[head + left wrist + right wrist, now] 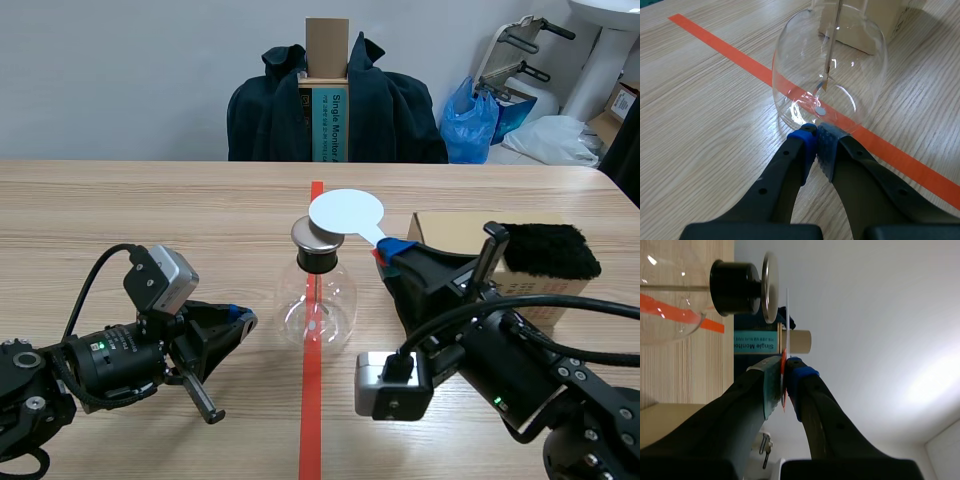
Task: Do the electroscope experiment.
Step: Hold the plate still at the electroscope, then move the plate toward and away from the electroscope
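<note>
Paddle [346, 212] pinched in right end effector [784, 375], above electroscope [318, 300] | left end effector [817, 133] closed

The electroscope [316, 300] is a clear round glass flask, upright on the orange tape line [311, 410], with a black stopper and a flat metal disc [317, 235] on top. The white round paddle [346, 212] sits just over that disc, its handle pinched in the right gripper [386, 250].

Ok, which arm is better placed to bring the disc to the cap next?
Right. The right gripper is shut on the disc by its handle, holding it close over the cap. The left gripper is shut on nothing, low by the flask.
</note>
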Robot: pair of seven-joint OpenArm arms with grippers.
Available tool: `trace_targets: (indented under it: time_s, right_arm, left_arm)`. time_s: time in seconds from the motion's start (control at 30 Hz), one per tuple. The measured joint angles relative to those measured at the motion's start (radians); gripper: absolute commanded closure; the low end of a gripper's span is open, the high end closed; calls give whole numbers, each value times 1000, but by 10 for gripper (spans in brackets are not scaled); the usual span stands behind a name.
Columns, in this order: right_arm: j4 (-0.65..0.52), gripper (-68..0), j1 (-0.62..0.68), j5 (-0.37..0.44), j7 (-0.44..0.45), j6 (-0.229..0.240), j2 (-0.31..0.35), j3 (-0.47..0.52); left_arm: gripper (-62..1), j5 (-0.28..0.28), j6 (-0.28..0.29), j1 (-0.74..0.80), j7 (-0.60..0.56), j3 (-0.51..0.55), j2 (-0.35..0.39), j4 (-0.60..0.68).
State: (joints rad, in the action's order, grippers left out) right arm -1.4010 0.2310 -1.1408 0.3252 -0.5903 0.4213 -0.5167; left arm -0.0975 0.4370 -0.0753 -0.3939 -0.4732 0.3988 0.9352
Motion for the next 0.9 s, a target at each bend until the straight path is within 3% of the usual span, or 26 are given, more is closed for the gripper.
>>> trace_targets:
  time_s: [0.53,0.73,0.9]
  right_arm:
    - [0,-6,0,2,-311,0,0,0]
    - [0,-7,0,4,-309,0,0,0]
    - [0,-6,0,3,-209,0,0,0]
  left_arm:
    - [-19,0,0,0,0,0,0,0]
    - [-19,0,0,0,0,0,0,0]
    - [-19,0,0,0,0,0,0,0]
